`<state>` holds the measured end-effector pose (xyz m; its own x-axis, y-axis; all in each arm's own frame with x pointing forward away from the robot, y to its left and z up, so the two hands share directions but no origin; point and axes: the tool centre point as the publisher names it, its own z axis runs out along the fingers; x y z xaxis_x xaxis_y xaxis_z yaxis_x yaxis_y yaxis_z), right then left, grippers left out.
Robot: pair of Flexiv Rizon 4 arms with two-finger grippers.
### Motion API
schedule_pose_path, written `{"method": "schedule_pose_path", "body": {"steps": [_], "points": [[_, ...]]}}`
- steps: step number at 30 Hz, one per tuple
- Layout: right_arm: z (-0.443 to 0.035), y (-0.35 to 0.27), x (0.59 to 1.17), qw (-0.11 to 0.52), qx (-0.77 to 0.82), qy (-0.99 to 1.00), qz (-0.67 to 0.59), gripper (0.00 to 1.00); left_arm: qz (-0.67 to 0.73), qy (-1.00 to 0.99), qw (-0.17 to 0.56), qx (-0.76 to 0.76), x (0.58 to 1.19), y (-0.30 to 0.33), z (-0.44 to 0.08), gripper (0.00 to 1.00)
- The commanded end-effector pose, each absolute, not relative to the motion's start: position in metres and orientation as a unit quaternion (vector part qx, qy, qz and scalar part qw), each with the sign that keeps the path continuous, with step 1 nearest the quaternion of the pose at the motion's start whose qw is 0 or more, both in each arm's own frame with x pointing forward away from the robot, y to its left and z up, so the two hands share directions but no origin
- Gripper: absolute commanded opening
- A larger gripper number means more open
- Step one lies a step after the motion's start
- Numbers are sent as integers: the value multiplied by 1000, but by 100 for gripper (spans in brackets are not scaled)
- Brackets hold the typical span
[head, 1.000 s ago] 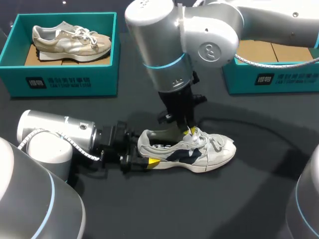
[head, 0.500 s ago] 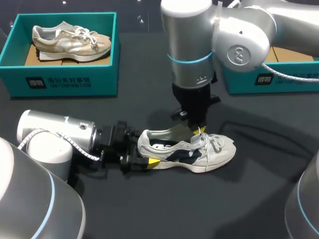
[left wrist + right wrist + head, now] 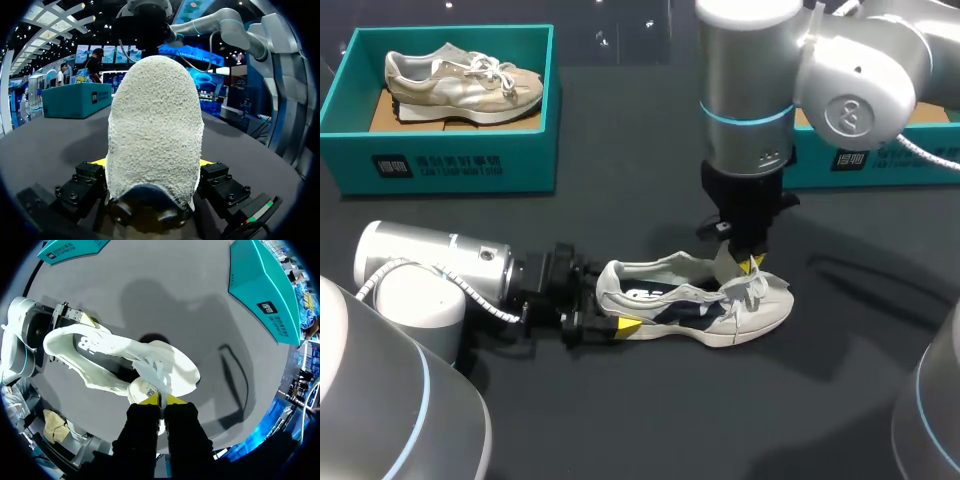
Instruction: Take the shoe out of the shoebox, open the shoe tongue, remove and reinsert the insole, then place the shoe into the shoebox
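The right gripper (image 3: 752,264) (image 3: 160,400) hangs straight down over the front part of the shoe (image 3: 705,310) (image 3: 115,355), its yellow tips pressed nearly together on the tongue (image 3: 724,262) (image 3: 143,388), pinching the thin flap from both sides and holding it lifted above the laces. The left gripper (image 3: 605,308) (image 3: 152,162) lies low along the table (image 3: 620,420), its fingers spread around the heel and touching it on either side, so the heel fills the left wrist view. The shoe is white with dark side panels and stands upright on its sole on the dark table, outside both boxes, its toe pointing away from the left arm. Well behind it, at the far left, the left shoebox (image 3: 450,165), teal and open, holds a beige shoe (image 3: 460,82). At the far right, the right shoebox (image 3: 880,162), also teal, is partly hidden behind the right arm.
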<state>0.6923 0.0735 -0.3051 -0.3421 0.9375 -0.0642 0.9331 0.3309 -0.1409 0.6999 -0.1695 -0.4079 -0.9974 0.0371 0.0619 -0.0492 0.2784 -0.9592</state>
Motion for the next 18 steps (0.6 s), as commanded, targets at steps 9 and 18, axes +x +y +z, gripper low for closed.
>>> {"method": "schedule_pose_path", "body": {"steps": [9,18], "points": [[-322,46,693,23,-598,-797,82,5,599,-800,36,4,700,-171,-409,0],[-337,35,694,15,-622,-778,90,26,599,-800,36,4,700,-171,-409,0]]}}
